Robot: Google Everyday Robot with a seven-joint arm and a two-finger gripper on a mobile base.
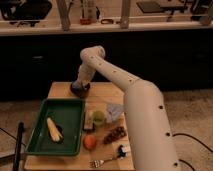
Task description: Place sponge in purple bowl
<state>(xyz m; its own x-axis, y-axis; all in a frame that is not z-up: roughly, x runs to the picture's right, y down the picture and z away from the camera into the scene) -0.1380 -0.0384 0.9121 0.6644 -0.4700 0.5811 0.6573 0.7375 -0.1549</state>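
Observation:
The purple bowl looks dark and sits at the far end of the wooden table, behind the green tray. My white arm reaches from the lower right across the table. My gripper hangs right over the bowl, at or inside its rim, and hides most of the inside. A small tan block that may be the sponge lies beside the tray's right wall, next to a green fruit. I cannot tell whether anything is in the gripper.
A green tray holds a corn cob. Right of it lie a green fruit, a pale blue packet, an orange, dark grapes and a fork. A dark counter stands behind the table.

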